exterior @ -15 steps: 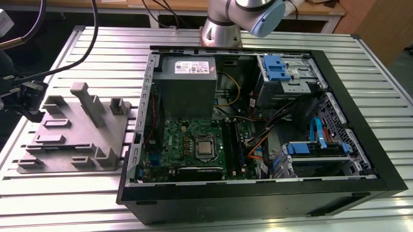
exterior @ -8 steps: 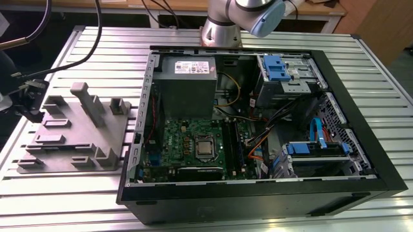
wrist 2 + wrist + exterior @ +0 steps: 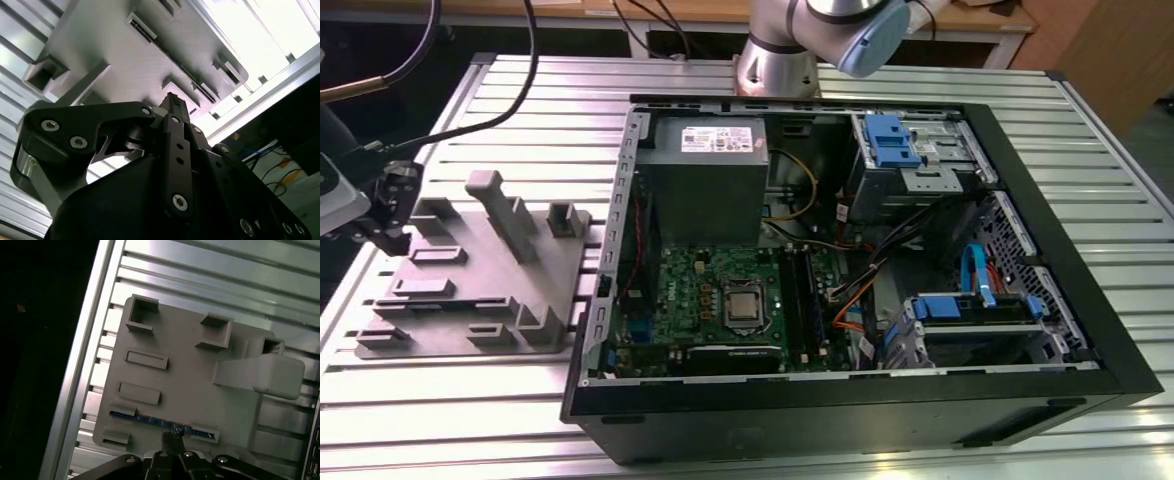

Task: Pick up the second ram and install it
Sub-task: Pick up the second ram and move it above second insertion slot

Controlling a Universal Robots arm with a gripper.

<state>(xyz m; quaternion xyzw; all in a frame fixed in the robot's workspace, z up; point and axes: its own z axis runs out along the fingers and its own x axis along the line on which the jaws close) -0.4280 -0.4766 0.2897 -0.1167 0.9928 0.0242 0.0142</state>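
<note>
Hovering over the tool (image 3: pixel 173 439) view's centre line, the second ram (image 3: pixel 145 418) lies just at its tip; the tool is clenched, with nothing in it. The ram, a thin blue-green strip, stands on edge in a slot of the matte grey moulded tray (image 3: pixel 200 405), on the ribbed metal worktop (image 3: pixel 210 270). I judge this the pick-up step, which calls for a square hold on that narrow edge.

the second ram (image 3: pixel 145 419), a thin blue strip, sits in the tray (image 3: pixel 200 405).

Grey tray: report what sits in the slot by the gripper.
The second ram, a thin blue strip, stands on edge there. The gripper covers its middle; the grey tray hides its lower edge.
</note>
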